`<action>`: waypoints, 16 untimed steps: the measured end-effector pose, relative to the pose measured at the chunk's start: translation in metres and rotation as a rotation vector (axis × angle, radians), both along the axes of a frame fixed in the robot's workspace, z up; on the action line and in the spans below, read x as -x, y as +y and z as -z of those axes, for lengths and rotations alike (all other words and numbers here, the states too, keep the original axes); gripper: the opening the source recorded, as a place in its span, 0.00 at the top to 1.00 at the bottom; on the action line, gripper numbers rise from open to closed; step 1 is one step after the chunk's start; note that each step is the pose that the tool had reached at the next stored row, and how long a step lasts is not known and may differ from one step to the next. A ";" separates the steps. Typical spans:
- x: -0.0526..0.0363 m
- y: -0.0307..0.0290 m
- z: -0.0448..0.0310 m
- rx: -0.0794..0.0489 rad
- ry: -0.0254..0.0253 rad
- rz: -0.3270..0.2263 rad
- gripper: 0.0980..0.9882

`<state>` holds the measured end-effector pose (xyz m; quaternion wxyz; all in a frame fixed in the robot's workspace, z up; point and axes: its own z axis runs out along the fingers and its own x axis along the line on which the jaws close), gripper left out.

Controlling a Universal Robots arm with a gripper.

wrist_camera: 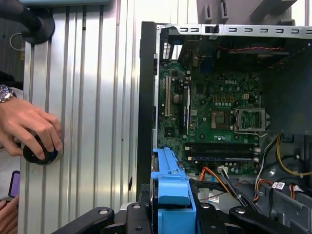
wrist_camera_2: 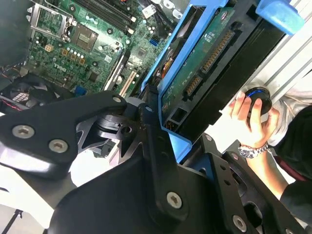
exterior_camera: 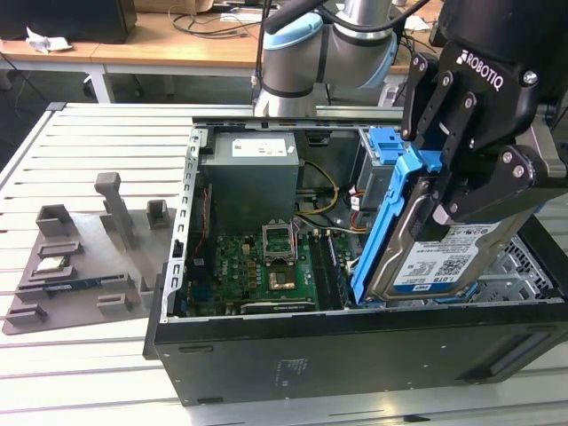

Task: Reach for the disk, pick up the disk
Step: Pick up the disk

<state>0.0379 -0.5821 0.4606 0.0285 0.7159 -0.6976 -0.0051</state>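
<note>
Over the open computer case, toward the exterior view's right, the black hand grips the disk, its fingers closed on the upper end of the drive. The disk is tilted, its labelled silver face turned toward the exterior camera and its blue side rail running along the edge nearer the motherboard; its lower end sits down at the level of the case's bay near the case's front wall, though whether it touches the bay cannot be told. In the second wrist view the disk's green circuit-board underside runs away from the finger links, framed by the blue rail. In the first wrist view the blue rail rises between the fingers, with the motherboard beyond it inside the case. Beside the case on the slatted metal worktop, a person's hand rests on a round black knob. A grey fixture tray lies on the worktop at the exterior view's left, right beside the case.
</note>
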 end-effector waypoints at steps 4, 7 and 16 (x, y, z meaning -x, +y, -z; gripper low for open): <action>-0.0074 0.0009 0.0002 0.000 0.0000 0.000 0.69; -0.0116 0.0012 0.0004 0.000 0.0001 0.000 0.69; -0.0228 0.0021 0.0008 0.000 0.0000 0.000 0.69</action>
